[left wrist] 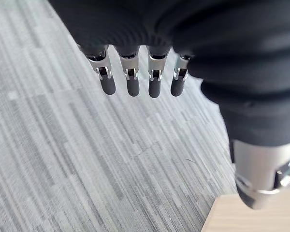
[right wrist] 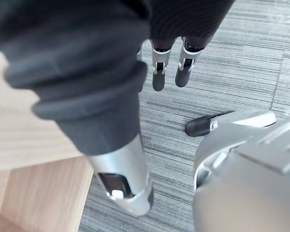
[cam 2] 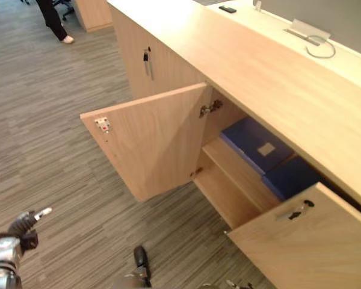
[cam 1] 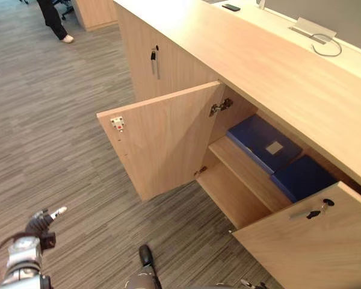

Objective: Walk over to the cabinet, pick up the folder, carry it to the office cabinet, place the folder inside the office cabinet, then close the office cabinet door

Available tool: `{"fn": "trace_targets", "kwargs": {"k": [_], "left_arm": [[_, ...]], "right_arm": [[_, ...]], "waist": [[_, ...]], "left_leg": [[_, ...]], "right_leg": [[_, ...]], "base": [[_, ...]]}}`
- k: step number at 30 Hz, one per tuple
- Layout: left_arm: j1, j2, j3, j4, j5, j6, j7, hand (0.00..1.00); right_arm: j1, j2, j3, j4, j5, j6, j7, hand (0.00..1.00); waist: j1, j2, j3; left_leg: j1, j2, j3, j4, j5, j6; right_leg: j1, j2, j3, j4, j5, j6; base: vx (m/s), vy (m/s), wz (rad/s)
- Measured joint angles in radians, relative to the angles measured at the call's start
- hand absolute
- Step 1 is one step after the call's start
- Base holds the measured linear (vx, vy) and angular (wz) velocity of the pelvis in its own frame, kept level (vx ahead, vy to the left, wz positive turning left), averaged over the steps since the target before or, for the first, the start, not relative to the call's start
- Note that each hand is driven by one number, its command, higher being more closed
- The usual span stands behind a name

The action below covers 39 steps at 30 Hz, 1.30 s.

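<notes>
Right hand (right wrist: 159, 72), fingers loosely extended, above grey striped carpet (right wrist: 241, 58), beside wooden cabinet panel (right wrist: 34, 140).

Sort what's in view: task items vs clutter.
Job: labelled blue folder and second blue folder on the shelf; open door; left hand, right hand, both empty.
Lying about: phone, cable on the countertop; person's legs.

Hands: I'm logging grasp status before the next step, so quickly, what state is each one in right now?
Left hand: open, fingers straight, holding nothing.
Right hand: open, fingers straight, holding nothing.
</notes>
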Motion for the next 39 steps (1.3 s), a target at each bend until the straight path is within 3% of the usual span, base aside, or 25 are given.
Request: {"fn": "trace_targets", "kwargs": {"k": [5,13,18,22,27,32,39], "left_arm": [[-0.120,0.036,-0.030,0.039,0.125,0.005,0.055,0.00],[-0.217,0.040,-0.226,0.029,0.193,0.012,0.139,0.00],[-0.247,-0.007,-0.356,0.009,0.228,0.006,0.167,0.00],[-0.262,-0.065,-0.415,0.037,0.188,-0.002,0.168,0.00],[-0.312,-0.067,-0.417,0.078,0.094,-0.002,0.167,0.00],[-0.364,-0.064,-0.414,0.119,0.072,0.001,0.167,0.00],[-0.435,0.003,-0.332,0.186,0.012,0.042,0.179,0.00]], "right_arm": [[0.026,0.047,-0.008,0.002,0.009,0.000,0.016,0.00],[0.037,0.063,0.012,0.000,0.042,-0.003,0.023,0.00],[0.039,0.058,0.055,-0.001,0.048,-0.011,0.019,0.00],[0.039,0.054,0.093,0.000,0.061,-0.011,0.013,0.00],[0.041,0.053,0.130,-0.002,0.077,-0.013,0.009,0.00],[0.042,0.048,0.158,-0.005,0.078,-0.016,0.004,0.00],[0.093,0.052,0.156,-0.044,0.077,-0.014,0.005,0.00]], "waist": [[-0.006,-0.015,0.003],[-0.009,-0.035,0.017],[-0.010,-0.051,0.024],[-0.018,-0.059,0.028],[-0.028,-0.063,0.027],[-0.032,-0.060,0.022],[-0.033,-0.050,0.023]], "left_leg": [[0.005,0.001,0.024,0.000,-0.006,0.010],[0.035,-0.006,0.059,-0.001,-0.028,0.015],[0.053,-0.007,0.077,0.000,-0.043,0.009],[0.084,-0.003,0.101,0.000,-0.065,0.000],[0.123,0.021,0.129,0.000,-0.086,-0.014],[0.150,0.046,0.131,0.005,-0.088,-0.019],[0.154,0.110,0.161,0.006,-0.077,-0.034]], "right_leg": [[-0.010,-0.001,0.043,-0.016,0.018,-0.016],[0.001,-0.010,0.075,-0.024,0.020,-0.027],[0.011,-0.010,0.097,-0.035,0.025,-0.061],[0.017,-0.009,0.127,-0.020,0.043,-0.099],[0.005,0.000,0.157,0.031,0.059,-0.110],[-0.020,0.011,0.191,0.080,0.080,-0.092],[-0.082,0.062,0.252,0.124,0.136,-0.061]], "base": [[0.00,0.035,-0.17],[0.03,0.011,-0.13],[0.06,-0.005,-0.11],[0.08,0.010,-0.18],[0.05,-0.007,-0.20],[0.04,-0.042,-0.24],[-0.02,-0.088,-0.27]]}}
